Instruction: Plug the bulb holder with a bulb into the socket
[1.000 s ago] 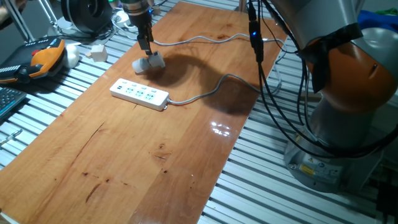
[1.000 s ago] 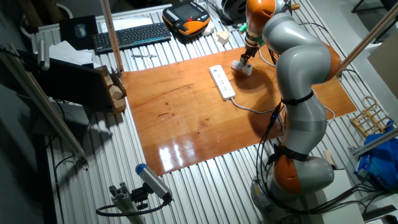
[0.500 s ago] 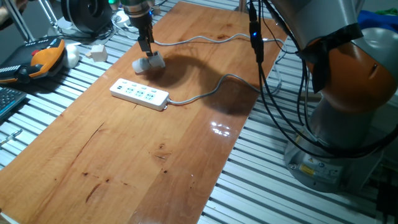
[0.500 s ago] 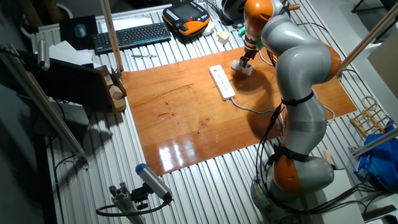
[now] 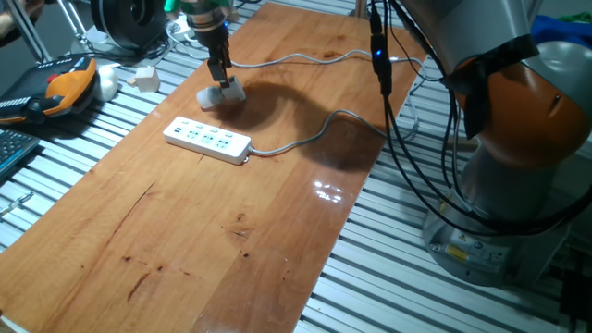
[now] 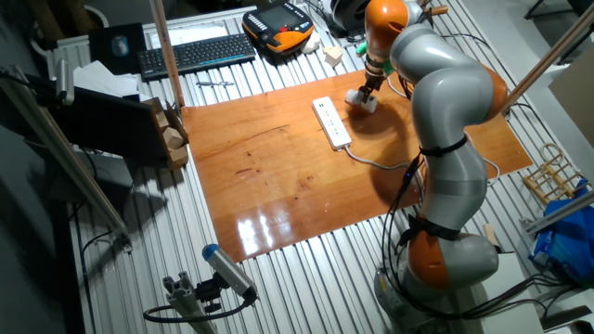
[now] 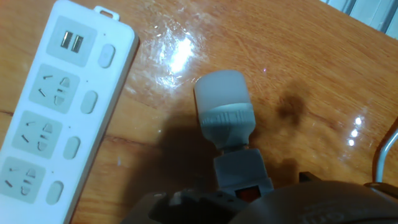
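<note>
Your tool (image 5: 218,78) sits low over the bulb holder (image 7: 227,130), which lies on its side on the surface (image 5: 277,213) just beside the socket (image 5: 207,140), bulb end pointing away from the hand. That suits a sideways grip on the plug end. The fingers are cut off in the hand view, so whether they grip is unclear.

You have a white socket (image 7: 56,106) with pale grey outlet faces and a grey cable (image 5: 305,141), lying on a warm orange-brown wooden table (image 5: 213,240) with dark grain streaks. The bulb holder with a bulb (image 7: 227,121) is white at the bulb, greyer at the collar and plug, showing a small red spot at its base. The arm (image 6: 445,111) you see is silver-grey with orange joints.
</note>
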`<action>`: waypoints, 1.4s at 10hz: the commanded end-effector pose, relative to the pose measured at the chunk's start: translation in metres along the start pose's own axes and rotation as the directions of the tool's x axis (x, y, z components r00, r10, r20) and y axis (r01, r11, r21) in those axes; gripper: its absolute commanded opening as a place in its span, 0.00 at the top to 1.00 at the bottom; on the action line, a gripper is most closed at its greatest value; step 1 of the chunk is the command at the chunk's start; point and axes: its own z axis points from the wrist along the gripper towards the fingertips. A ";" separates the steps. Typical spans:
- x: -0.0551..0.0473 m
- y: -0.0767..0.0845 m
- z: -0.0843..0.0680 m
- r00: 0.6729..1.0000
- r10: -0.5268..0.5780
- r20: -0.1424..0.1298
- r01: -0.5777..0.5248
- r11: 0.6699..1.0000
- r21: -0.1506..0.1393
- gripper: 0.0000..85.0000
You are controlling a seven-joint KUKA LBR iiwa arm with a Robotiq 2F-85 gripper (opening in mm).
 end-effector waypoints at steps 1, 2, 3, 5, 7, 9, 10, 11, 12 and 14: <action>0.000 0.000 0.001 1.000 0.000 -0.002 0.000 1.000 -0.001 0.20; 0.000 0.000 0.003 1.000 0.000 -0.010 0.000 1.000 -0.006 0.20; 0.000 0.000 0.004 1.000 0.000 -0.017 0.000 1.000 -0.006 0.20; 0.000 0.001 0.007 1.000 0.001 -0.025 -0.001 1.000 0.000 0.20; 0.001 0.001 0.014 0.999 0.001 -0.033 -0.001 1.000 0.000 0.20; 0.001 0.002 0.014 0.999 0.001 -0.052 -0.001 1.000 -0.006 0.20; 0.001 0.002 0.015 0.998 0.001 -0.056 -0.001 1.000 -0.006 0.20; 0.001 0.002 0.016 0.998 0.001 -0.057 -0.001 1.000 -0.007 0.20; 0.001 0.002 0.017 0.998 0.001 -0.057 -0.001 1.000 -0.007 0.20; 0.002 0.002 0.018 0.998 0.001 -0.056 -0.001 1.000 -0.006 0.20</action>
